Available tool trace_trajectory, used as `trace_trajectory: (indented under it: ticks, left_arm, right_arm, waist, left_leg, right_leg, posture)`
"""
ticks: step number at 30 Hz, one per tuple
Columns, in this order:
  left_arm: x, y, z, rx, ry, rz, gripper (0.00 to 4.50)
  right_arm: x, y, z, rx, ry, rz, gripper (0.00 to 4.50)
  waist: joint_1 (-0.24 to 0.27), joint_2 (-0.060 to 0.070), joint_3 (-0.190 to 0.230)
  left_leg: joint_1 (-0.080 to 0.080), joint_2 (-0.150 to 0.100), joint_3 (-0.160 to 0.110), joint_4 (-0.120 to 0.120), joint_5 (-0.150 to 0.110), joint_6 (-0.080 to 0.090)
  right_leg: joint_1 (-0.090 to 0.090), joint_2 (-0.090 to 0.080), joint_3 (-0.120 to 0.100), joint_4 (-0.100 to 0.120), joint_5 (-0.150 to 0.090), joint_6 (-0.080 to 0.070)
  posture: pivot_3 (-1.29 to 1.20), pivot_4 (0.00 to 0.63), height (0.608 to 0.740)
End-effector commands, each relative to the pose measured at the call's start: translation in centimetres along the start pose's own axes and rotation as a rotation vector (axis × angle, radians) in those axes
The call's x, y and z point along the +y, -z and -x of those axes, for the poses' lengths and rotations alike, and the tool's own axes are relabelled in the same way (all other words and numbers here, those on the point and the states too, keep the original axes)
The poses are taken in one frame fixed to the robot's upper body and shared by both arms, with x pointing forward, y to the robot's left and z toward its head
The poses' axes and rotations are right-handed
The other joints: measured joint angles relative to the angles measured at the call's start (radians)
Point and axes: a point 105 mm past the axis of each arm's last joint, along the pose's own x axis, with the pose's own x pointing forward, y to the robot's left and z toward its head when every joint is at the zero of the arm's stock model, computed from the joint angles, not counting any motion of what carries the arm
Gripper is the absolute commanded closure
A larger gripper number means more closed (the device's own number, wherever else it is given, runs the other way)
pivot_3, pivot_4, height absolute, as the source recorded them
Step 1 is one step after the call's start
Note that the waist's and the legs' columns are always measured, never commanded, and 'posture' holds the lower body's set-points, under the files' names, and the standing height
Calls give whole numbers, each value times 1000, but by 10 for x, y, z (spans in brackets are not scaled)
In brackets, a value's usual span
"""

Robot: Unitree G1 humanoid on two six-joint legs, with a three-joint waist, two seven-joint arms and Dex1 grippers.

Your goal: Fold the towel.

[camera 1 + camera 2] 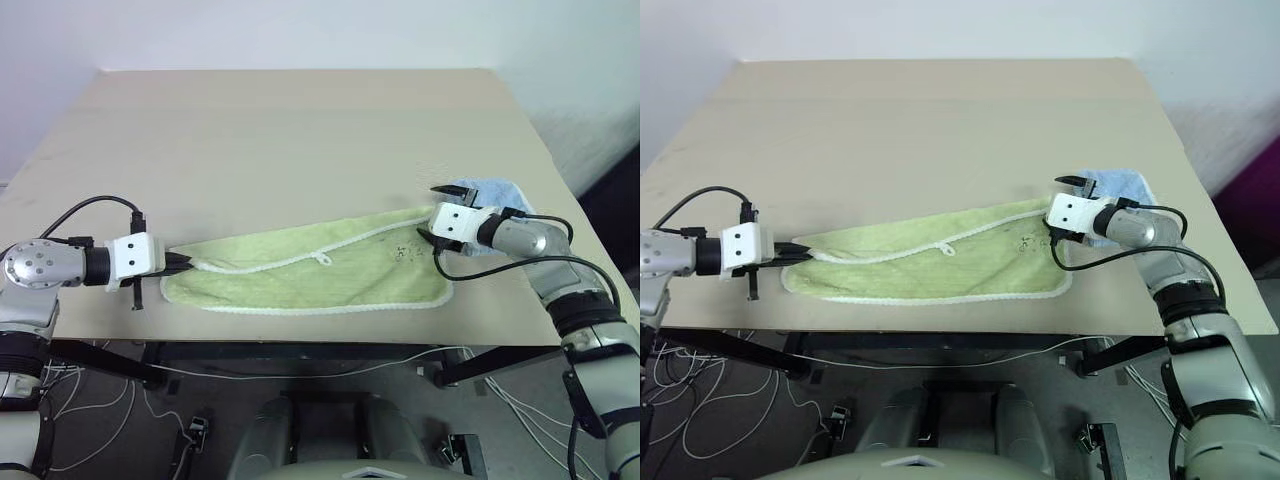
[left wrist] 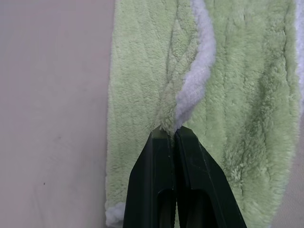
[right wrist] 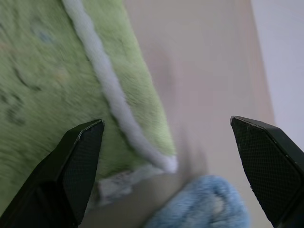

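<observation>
On the beige counter [image 1: 300, 130], my left hand [image 1: 183, 264] pinches the light yellow-green terry towel's [image 1: 330, 275] left corner; my right hand [image 1: 440, 215] gapes wide above its right end.

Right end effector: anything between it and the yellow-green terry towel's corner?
Nothing visible. The right end effector is open, its fingers straddling the light yellow-green terry towel at its white-edged corner. The small light blue towel lies just beside that corner on the beige table, close but not between.
</observation>
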Motion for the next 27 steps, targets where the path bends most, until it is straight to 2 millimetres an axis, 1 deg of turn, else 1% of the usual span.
trace_trajectory:
  ticks: [1,5,8,16,19,21,25,27]
  left_arm:
    - [5,-5,7,-7,-45,-35,4449]
    - [2,-4,7,-6,-49,-32,4449]
    - [1,-2,8,-2,-54,-31,4500]
    - [-1,2,10,8,-63,-26,4500]
    - [-1,3,10,6,-70,-16,4500]
    - [2,2,9,-14,-90,11,4500]
    - [21,-4,12,-92,-177,138,4500]
    - [41,-9,17,-135,-267,194,4500]
  right_arm:
    - [-7,8,-2,34,20,74,0]
    - [-9,10,-5,42,15,129,0]
    - [-8,9,-6,28,10,130,602]
    - [-2,6,-2,-9,-7,151,3341]
    - [-5,3,1,-27,5,141,4454]
    - [-8,2,2,-26,18,142,4485]
    - [-21,1,5,-16,58,163,4485]
    - [-38,-5,7,-35,102,135,4485]
  waist:
    - [0,0,0]
    - [1,0,0]
    - [2,0,0]
    - [-2,0,0]
    - [-4,0,0]
    - [-8,0,0]
    - [-13,0,0]
    - [-15,0,0]
  left_leg:
    - [0,0,0,0,0,0]
    - [0,0,0,0,0,0]
    - [0,0,0,0,0,0]
    - [0,0,0,0,0,0]
    - [0,0,0,0,0,0]
    - [0,0,0,0,0,0]
    - [0,0,0,0,0,0]
    - [0,0,-1,0,0,0]
  right_leg:
    - [0,0,0,0,0,0]
    - [0,0,0,0,0,0]
    - [0,0,0,0,0,0]
    - [0,0,0,0,0,0]
    - [0,0,0,0,0,0]
    - [0,0,0,0,0,0]
    - [0,0,0,1,0,0]
    - [0,0,0,1,0,0]
  posture:
    - [0,150,740]
    - [0,150,740]
    - [0,150,740]
    - [0,150,740]
    - [0,150,740]
    - [0,150,740]
    - [0,150,740]
    - [0,150,740]
